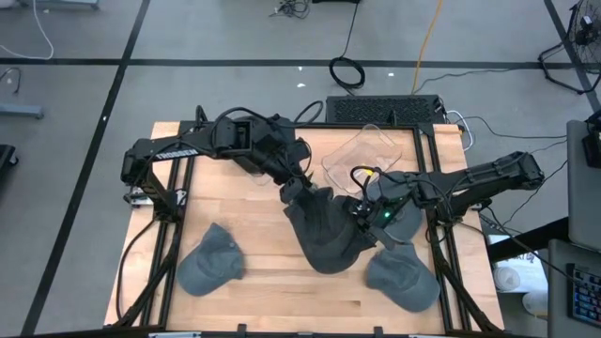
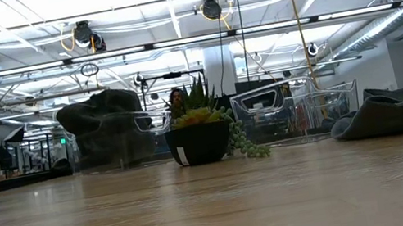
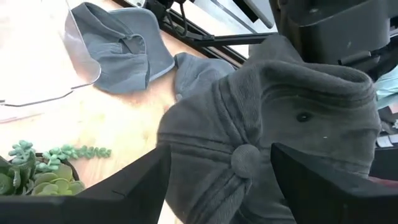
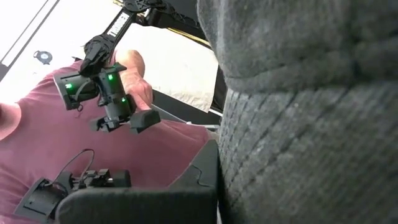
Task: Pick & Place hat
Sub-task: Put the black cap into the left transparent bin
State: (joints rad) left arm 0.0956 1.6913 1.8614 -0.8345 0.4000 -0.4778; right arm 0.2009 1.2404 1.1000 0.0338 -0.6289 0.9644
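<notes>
Hanging between the two arms above the middle of the wooden surface (image 1: 263, 282), the dark grey hat (image 1: 324, 230) is off the wood. The right hand (image 1: 362, 208) is clamped together on the hat's fabric at one side; the right half of the right wrist view is filled by grey cloth close to the lens. The left hand (image 3: 217, 180) has its fingers (image 3: 124, 186) spread apart on either side of the crown, whose top button (image 3: 244, 160) sits between them, so it brackets the hat without pinching it, as far as the left wrist view shows. The main risk, in my judgement, is that only one thin pinch of soft cloth carries the hat: a sideways pull by either arm could slip it free and drop it beside the clear tray (image 1: 362, 155) or onto the small potted plant (image 2: 199, 134). Two other grey hats (image 1: 211, 258) (image 1: 404, 279) lie near the front edge, so a dropped hat could land on them.
</notes>
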